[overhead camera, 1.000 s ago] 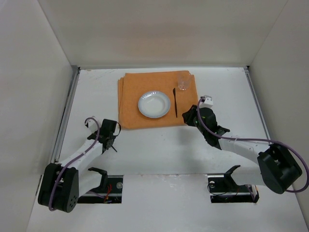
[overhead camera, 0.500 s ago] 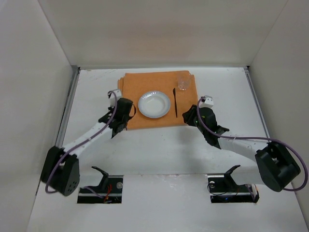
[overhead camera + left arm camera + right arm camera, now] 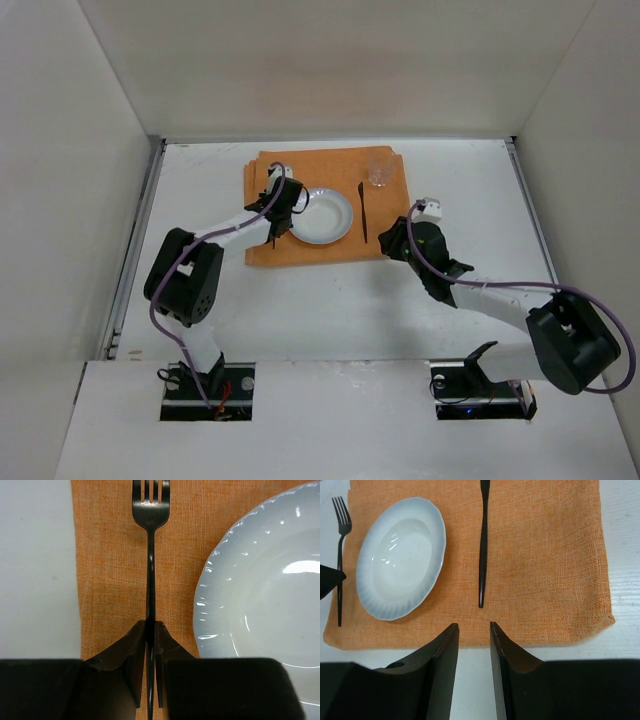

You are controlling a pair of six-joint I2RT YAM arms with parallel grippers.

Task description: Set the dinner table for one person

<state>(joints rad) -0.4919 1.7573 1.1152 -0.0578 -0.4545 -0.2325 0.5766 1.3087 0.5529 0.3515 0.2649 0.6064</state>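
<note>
My left gripper [image 3: 150, 628] is shut on the handle of a black fork [image 3: 150, 555]. It holds the fork over the left strip of the orange placemat [image 3: 110, 555], just left of the white plate [image 3: 260, 580], tines pointing away. Whether the fork touches the cloth I cannot tell. From above, the left gripper [image 3: 278, 215] is at the plate's [image 3: 320, 216] left side. A black knife [image 3: 483, 540] lies right of the plate on the placemat [image 3: 545, 555]. My right gripper [image 3: 474, 626] is open and empty at the placemat's near edge, in line with the knife's handle end.
A clear glass [image 3: 379, 172] stands at the placemat's far right corner. The dinner table [image 3: 300, 310] is walled in white on three sides. The right arm [image 3: 480, 295] lies across the table's right half.
My left arm has swung from the near left of the table up to the placemat, carrying the fork to the plate's left side. The right gripper has opened a little; its arm stayed put.
</note>
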